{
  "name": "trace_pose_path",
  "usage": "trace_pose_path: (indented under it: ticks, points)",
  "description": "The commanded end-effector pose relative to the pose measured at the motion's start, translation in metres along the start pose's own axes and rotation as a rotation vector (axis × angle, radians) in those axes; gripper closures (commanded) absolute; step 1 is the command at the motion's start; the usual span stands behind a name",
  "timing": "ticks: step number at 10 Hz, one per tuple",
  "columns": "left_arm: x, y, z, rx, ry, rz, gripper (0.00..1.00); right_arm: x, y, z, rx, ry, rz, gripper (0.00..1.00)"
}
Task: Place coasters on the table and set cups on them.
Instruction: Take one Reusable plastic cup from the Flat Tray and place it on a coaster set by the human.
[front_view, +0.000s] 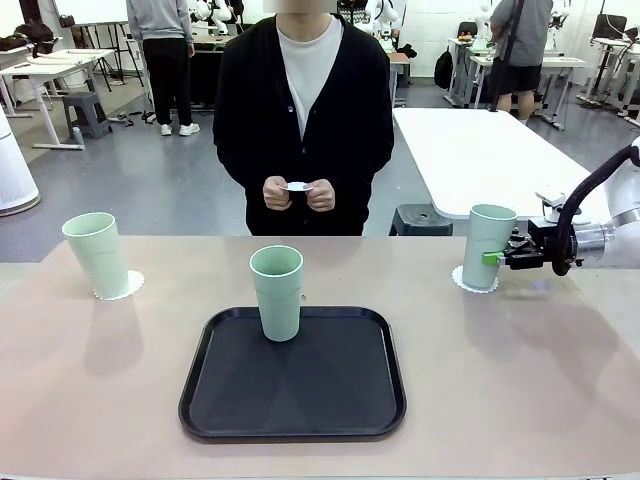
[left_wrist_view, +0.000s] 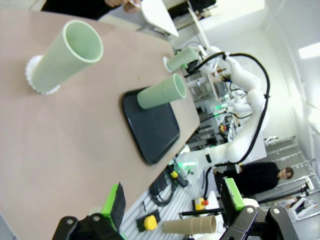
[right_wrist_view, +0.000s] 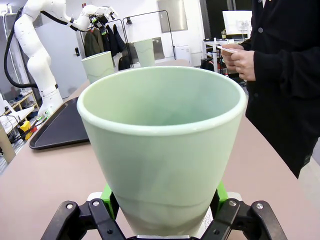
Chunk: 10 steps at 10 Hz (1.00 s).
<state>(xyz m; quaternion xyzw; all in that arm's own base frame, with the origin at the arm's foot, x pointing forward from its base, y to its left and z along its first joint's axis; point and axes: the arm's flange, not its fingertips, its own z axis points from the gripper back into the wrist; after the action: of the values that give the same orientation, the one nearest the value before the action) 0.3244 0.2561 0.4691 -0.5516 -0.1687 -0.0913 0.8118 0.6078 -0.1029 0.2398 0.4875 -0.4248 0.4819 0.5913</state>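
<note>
Three mint-green cups stand in a row. The left cup (front_view: 97, 255) (left_wrist_view: 70, 52) rests on a white scalloped coaster (front_view: 122, 286) (left_wrist_view: 37, 82) on the tan table (front_view: 100, 380). The middle cup (front_view: 277, 292) (left_wrist_view: 161, 92) stands on the black tray (front_view: 300, 400). My right gripper (front_view: 497, 257) (right_wrist_view: 164, 195) is shut on the right cup (front_view: 490, 240) (right_wrist_view: 160, 145), whose base sits at a second coaster (front_view: 462, 278). The person across the table holds a third coaster (front_view: 298, 186) in both hands. My left gripper (left_wrist_view: 172, 205) is open, off the table's near side, holding nothing.
The black tray (left_wrist_view: 152, 127) lies in the middle near the front edge. A white table (front_view: 480, 150) stands behind on the right. Bare tabletop lies between the tray and each outer cup. The person's hands (right_wrist_view: 242, 60) are just beyond the far edge.
</note>
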Motion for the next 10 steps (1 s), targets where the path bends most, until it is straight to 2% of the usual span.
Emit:
trace_pose_path:
  ticks: [1,5,10]
  points:
    - [-0.0012,-0.0015,0.0021,-0.005,0.002,-0.001,0.0,0.0002,0.0,-0.0002,0.001,0.0,0.0,0.16]
    - [-0.0012,-0.0015,0.0021,-0.005,0.002,-0.001,0.0,-0.0009,-0.0035,-0.0042,0.011,0.018,0.07,0.16]
    - [-0.0012,-0.0015,0.0021,-0.005,0.002,-0.001,0.0,-0.0051,-0.0084,-0.0027,0.026,0.014,0.064,0.16]
